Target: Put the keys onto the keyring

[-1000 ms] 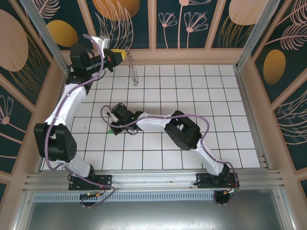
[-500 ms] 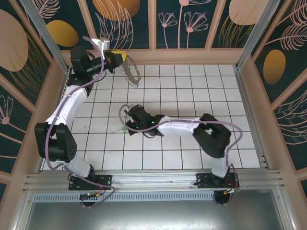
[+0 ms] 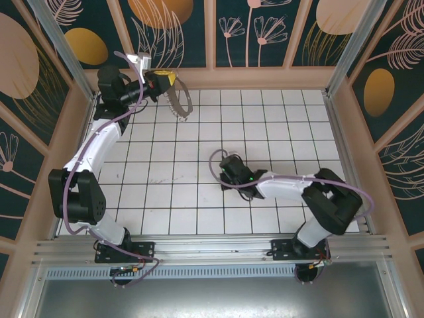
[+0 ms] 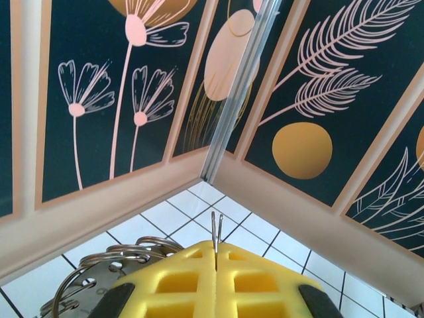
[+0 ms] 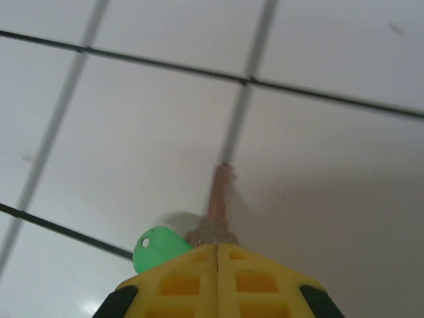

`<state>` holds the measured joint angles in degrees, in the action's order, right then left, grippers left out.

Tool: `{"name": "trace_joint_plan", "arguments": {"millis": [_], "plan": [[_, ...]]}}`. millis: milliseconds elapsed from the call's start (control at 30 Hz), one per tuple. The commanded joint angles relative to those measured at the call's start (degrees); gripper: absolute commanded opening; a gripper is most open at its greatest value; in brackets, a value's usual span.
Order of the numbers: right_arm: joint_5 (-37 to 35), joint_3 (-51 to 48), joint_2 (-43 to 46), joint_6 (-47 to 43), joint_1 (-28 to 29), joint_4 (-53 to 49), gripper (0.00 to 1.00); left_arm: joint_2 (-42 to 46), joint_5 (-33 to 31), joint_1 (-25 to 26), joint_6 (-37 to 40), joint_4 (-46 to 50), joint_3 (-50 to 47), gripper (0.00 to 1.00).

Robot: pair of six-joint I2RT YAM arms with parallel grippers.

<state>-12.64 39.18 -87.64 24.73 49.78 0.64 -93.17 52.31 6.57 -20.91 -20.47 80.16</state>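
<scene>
In the top external view, the glossy white tiled table, crossed by dark grout lines, is carrying both arms at its near edge. The left gripper, tipped in yellow, is reaching over the table's far-left corner. Its jaws are pinching the large thin grey metal hoop fringed with small silvery dangling pieces, the keyring. The hoop is hanging tilted just beyond the fingertips, close to the far edge. The black right gripper is hovering low, a little right of the table's middle, with its jaws pressed together; what it is carrying is too small to make out here.

In the left wrist view, the left gripper's yellow lattice-moulded fingers are meeting along a thin seam. Two fine wire strands of the keyring are standing up out of that seam. The rest of the hoop, with its flat perforated silvery pieces, is curving away to the left of the pads. Behind it, dark teal walls printed with peach flowers and a ribbed aluminium post are rising from the table's corner.

In the right wrist view, the right gripper is clamping the tiny key with a bright green rounded head and thin metal blade. The blade is poking straight forward past the closed fingertips. The green head is sticking out just left of the seam, over a white tile.
</scene>
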Motion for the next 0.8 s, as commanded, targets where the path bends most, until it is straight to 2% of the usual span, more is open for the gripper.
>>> {"name": "trace_joint_plan", "arguments": {"millis": [0, 133, 333, 433, 633, 767], "plan": [[-3.43, -6.39, 5.46, 4.78, -1.12, -0.76, 0.0, 0.59, 1.43, 1.05, -0.51, -1.0, -0.21, 0.0], [-2.12, -11.18, 9.85, 7.63, -2.24, -0.4, 0.0, 1.43, 0.61, 3.25, 0.13, -0.01, -1.63, 0.0], [-0.56, -11.0, 16.89, 11.97, -6.11, -5.53, 0.44, 3.13, -1.55, 7.64, 0.8, 1.52, -3.74, 0.0], [1.22, -10.36, 22.37, 17.63, -8.43, -9.66, 0.52, 4.59, -2.63, 8.82, -1.54, -1.95, -6.51, 0.0], [6.08, -10.7, 25.83, 26.34, -9.08, -13.41, 0.53, 7.37, -3.74, 9.22, -2.96, -4.63, -9.92, 0.0], [7.77, -9.29, 23.29, 29.77, -8.85, -16.04, 0.46, 9.55, -4.14, 9.33, -1.75, -3.28, -11.26, 0.0]]}}
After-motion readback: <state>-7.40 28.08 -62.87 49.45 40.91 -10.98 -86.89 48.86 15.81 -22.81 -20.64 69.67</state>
